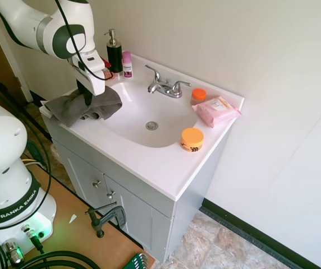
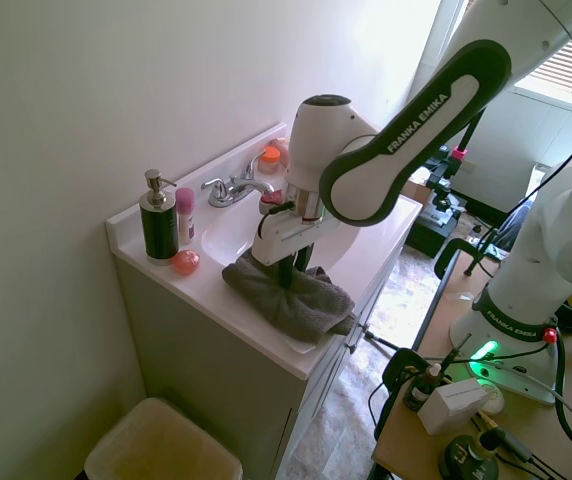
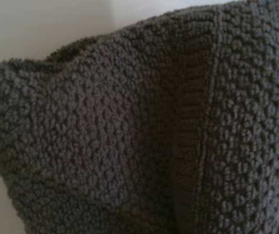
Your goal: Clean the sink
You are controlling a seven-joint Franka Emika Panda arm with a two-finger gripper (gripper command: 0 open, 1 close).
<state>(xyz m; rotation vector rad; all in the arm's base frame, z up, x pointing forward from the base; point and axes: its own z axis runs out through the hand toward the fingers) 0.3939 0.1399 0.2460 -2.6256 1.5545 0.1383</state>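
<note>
The white oval sink (image 1: pixel 133 115) has a chrome drain (image 1: pixel 151 125) and a two-handle faucet (image 1: pixel 165 87). A grey towel (image 1: pixel 65 109) lies bunched on the vanity top at the basin's left rim. My gripper (image 1: pixel 86 100) points down into it, shut on a fold of the cloth. In the second exterior view the towel (image 2: pixel 306 295) spreads over the front edge of the vanity beside the sink (image 2: pixel 228 235), with the gripper (image 2: pixel 288 272) pinching its middle. The wrist view is filled by the towel's (image 3: pixel 139 126) knobbly weave.
A black soap dispenser (image 1: pixel 114 53) and a pink bottle (image 1: pixel 127 64) stand at the back left corner. An orange jar (image 1: pixel 192 139), a small orange-lidded jar (image 1: pixel 198 95) and a pink wipes pack (image 1: pixel 216 110) sit right of the basin. A bin (image 2: pixel 161 450) stands on the floor.
</note>
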